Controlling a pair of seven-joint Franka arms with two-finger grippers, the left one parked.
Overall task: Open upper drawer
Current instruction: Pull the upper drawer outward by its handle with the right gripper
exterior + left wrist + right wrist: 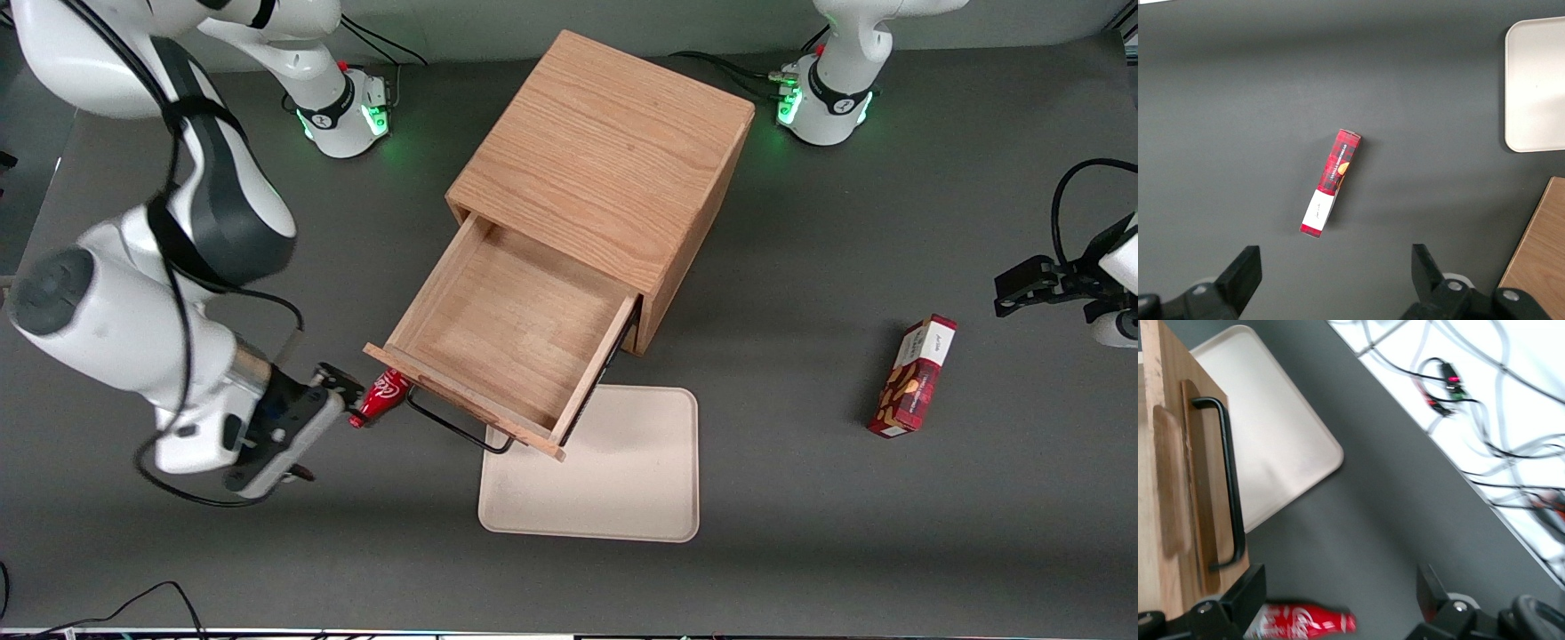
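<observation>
The upper drawer [511,324] stands pulled far out of the oak cabinet [605,151]; its shallow wooden tray body is empty. Its thin black wire handle [453,427] runs along the drawer front, and also shows in the right wrist view [1228,483] on the light-oak front [1171,487]. My gripper [320,427] is open and empty, high over the table beside the drawer front's end toward the working arm's end, apart from the handle. In the right wrist view the gripper [1338,600] has its jaws wide apart. The lower drawer front is hidden under the open drawer.
A small red cola bottle [382,397] lies on the table between my gripper and the drawer front, also in the wrist view [1305,620]. A beige tray [622,480] lies in front of the cabinet. A red snack box [914,375] lies toward the parked arm's end.
</observation>
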